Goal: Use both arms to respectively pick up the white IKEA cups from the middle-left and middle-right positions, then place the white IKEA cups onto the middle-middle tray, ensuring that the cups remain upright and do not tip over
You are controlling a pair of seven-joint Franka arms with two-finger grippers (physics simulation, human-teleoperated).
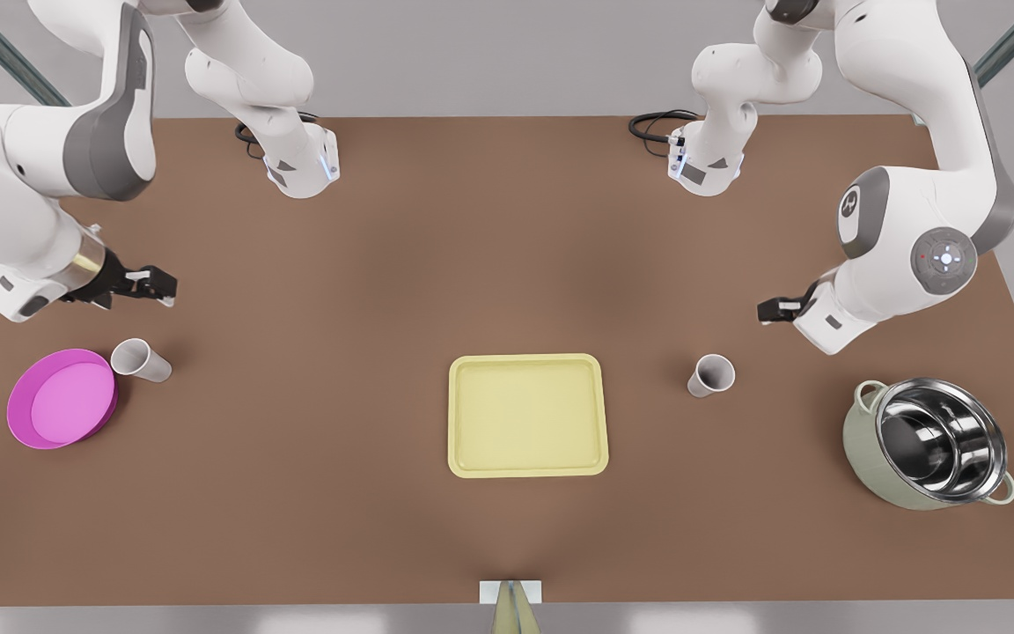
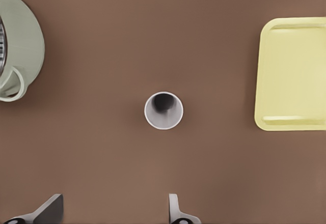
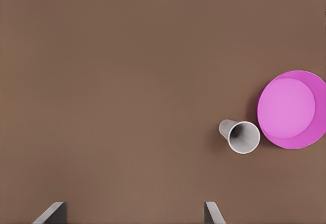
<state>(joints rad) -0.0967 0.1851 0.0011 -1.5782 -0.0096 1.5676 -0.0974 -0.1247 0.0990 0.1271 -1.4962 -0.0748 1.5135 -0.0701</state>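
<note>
The left gripper (image 1: 769,310) hangs above the table (image 1: 384,291) on the front view's right, its two fingers (image 2: 175,211) spread wide and holding nothing; one white cup (image 1: 710,375) stands upright just ahead of it, between the steel-lined pot (image 1: 929,443) and the yellow tray (image 1: 527,415). The right gripper (image 1: 155,286) hovers on the front view's left, fingers (image 3: 211,213) likewise wide apart and empty, with the other cup (image 1: 141,360) standing just beside the pink plate (image 1: 62,397), seemingly touching its rim. Both arms seem to be in the approach. To do it well, each gripper should centre over its cup, come straight down with the fingers straddling the wall, and close gently at mid-height so the tapered cup does not squirt out or tilt. On the plate side, turn the fingers so neither lands on the plate rim. The tray sits bare in the middle, well apart from both cups
</note>
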